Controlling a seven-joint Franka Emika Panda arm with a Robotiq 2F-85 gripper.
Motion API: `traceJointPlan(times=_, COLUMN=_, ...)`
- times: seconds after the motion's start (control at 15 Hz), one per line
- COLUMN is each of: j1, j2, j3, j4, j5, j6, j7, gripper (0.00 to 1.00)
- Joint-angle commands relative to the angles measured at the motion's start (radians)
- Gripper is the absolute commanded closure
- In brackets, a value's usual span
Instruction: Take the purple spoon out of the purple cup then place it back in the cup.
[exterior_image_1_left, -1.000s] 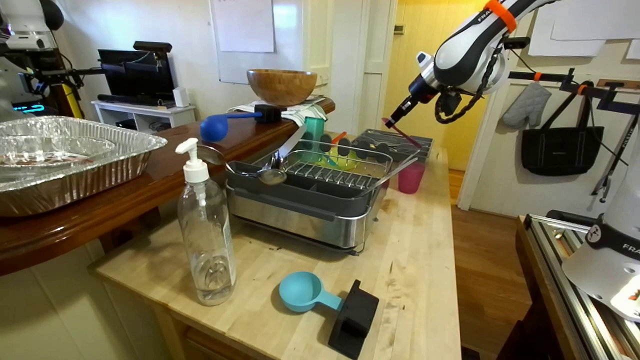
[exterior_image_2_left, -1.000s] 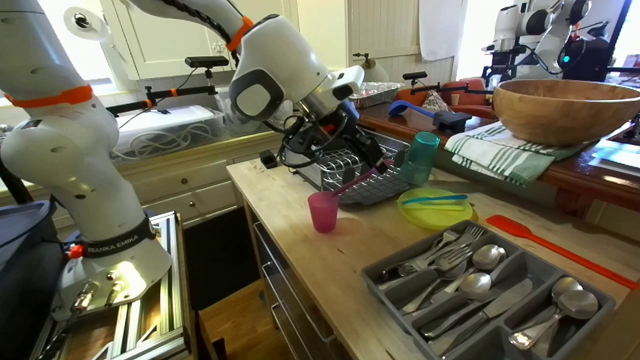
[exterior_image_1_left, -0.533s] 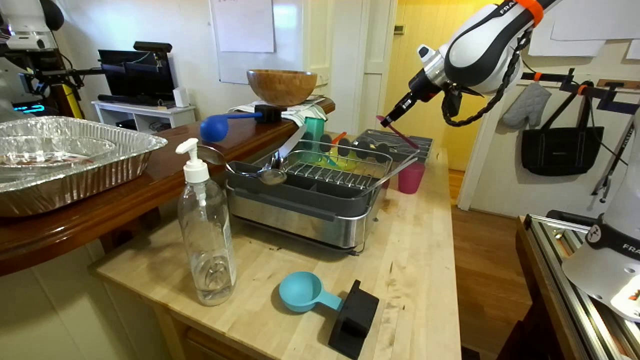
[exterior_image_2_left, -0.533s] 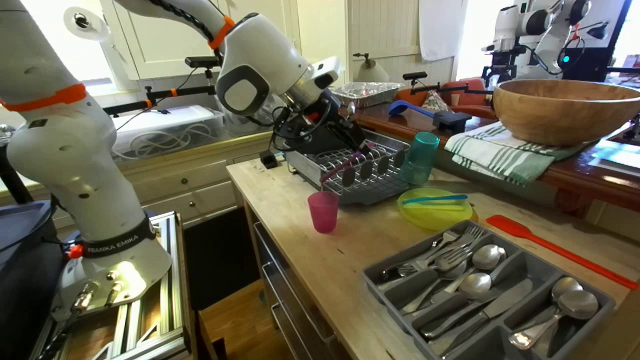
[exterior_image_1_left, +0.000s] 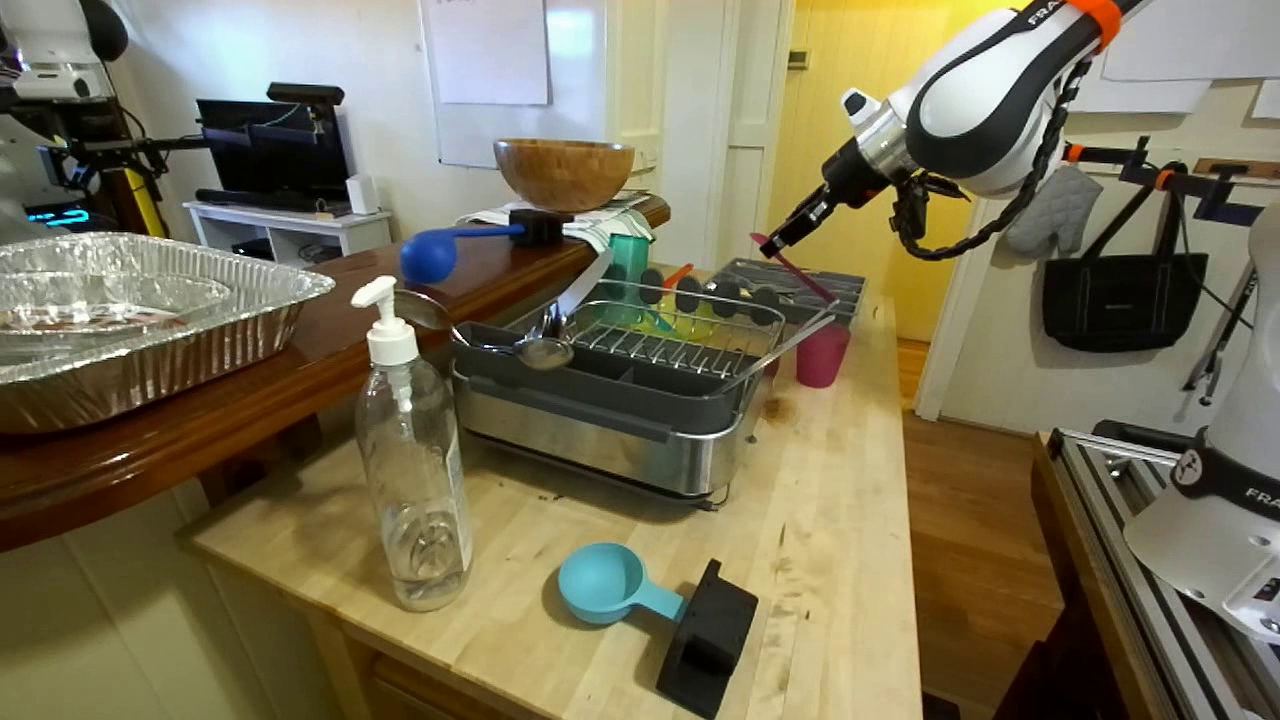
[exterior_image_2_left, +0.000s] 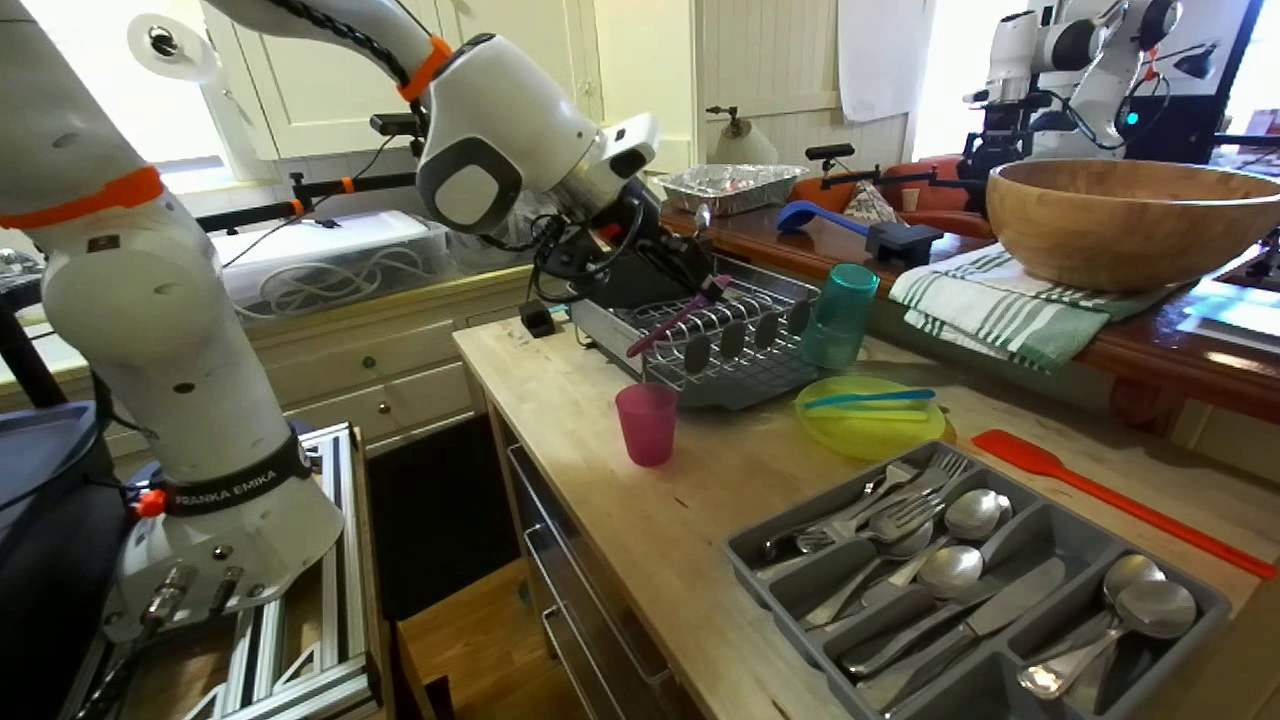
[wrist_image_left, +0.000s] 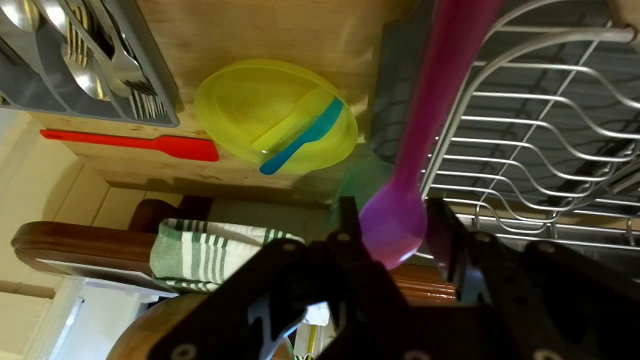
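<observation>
The purple cup (exterior_image_2_left: 648, 425) stands upright on the wooden counter near its edge; it also shows in an exterior view (exterior_image_1_left: 822, 356). It is out of the wrist view. The purple spoon (exterior_image_2_left: 668, 325) is held slanted in the air, its free handle end above the cup's rim and apart from it. My gripper (exterior_image_2_left: 712, 285) is shut on the spoon's bowl, with the handle pointing down toward the cup. In the wrist view the bowl sits between the two dark fingertips (wrist_image_left: 392, 215), and the handle (wrist_image_left: 440, 95) runs away from them.
The dish rack (exterior_image_2_left: 740, 340) stands beside the cup, under the gripper. A teal cup (exterior_image_2_left: 840, 318), a yellow plate (exterior_image_2_left: 870, 428) with a blue utensil, a cutlery tray (exterior_image_2_left: 745, 560) and a red spatula (exterior_image_2_left: 1120, 490) are nearby. A soap bottle (exterior_image_1_left: 415, 490) and light-blue scoop (exterior_image_1_left: 602, 583) stand farther off.
My gripper has moved up and back over the dish rack with the spoon. The spoon's lower end has come up out of the cup. The cup has not moved.
</observation>
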Motion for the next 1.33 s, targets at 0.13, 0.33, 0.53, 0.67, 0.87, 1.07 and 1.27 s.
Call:
traceJointPlan(times=0.13, j1=0.185, j2=-0.048, j3=-0.197, j4=-0.027, j5=0.012, j6=0.040, j7=-0.051, gripper=0.87)
traceJointPlan(times=0.33, j1=0.274, j2=-0.061, j3=-0.304, j4=-0.022, j5=0.009, j6=0.042, j7=-0.082, gripper=0.87)
traceJointPlan(times=0.53, j1=0.368, j2=-0.069, j3=-0.416, j4=-0.005, j5=0.019, j6=0.035, j7=-0.127, gripper=0.87)
traceJointPlan(times=0.67, j1=0.431, j2=-0.089, j3=-0.494, j4=-0.011, j5=0.018, j6=0.038, j7=-0.160, gripper=0.87)
traceJointPlan(times=0.87, j1=0.508, j2=-0.099, j3=-0.591, j4=-0.010, j5=0.024, j6=0.048, j7=-0.197, gripper=0.87)
traceJointPlan(times=1.07, j1=0.599, j2=-0.108, j3=-0.691, j4=-0.008, j5=0.036, j6=0.062, j7=-0.221, gripper=0.87)
traceJointPlan(times=1.27, j1=0.694, j2=-0.118, j3=-0.783, j4=-0.007, j5=0.044, j6=0.087, j7=-0.233, gripper=0.87)
